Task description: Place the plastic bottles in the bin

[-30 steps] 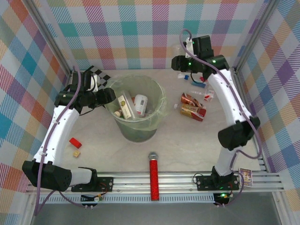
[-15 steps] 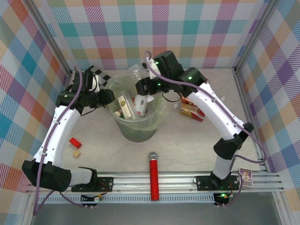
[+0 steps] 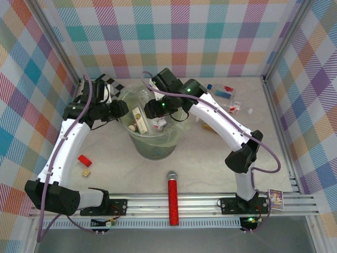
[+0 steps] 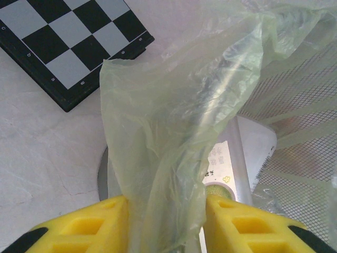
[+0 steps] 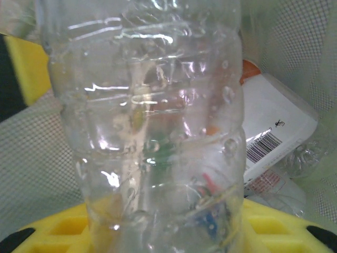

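Your right pincer (image 5: pixel 163 229) was clamped on a clear bottle (image 5: pixel 152 121), both ends cut off. Your left pincer (image 4: pixel 166 224) pinched the liner (image 4: pixel 168 132) of the bin (image 4: pixel 300 100), veiling what lay ahead.

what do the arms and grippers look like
The left arm and right arm are white links with black joints, a purple-grey cable along each, black bases on a metal rail. The right one carries green lights. The left gripper and right gripper have blocky yellow fingers with recessed pockets.

Several bottles (image 3: pixel 139 118) lie in the bin (image 3: pixel 152 148) mid-desk (image 3: pixel 210 158), checkerboard (image 3: pixel 111 84) far left, microphone (image 3: pixel 172 203) near, loose bottles (image 3: pixel 224 90) far right.
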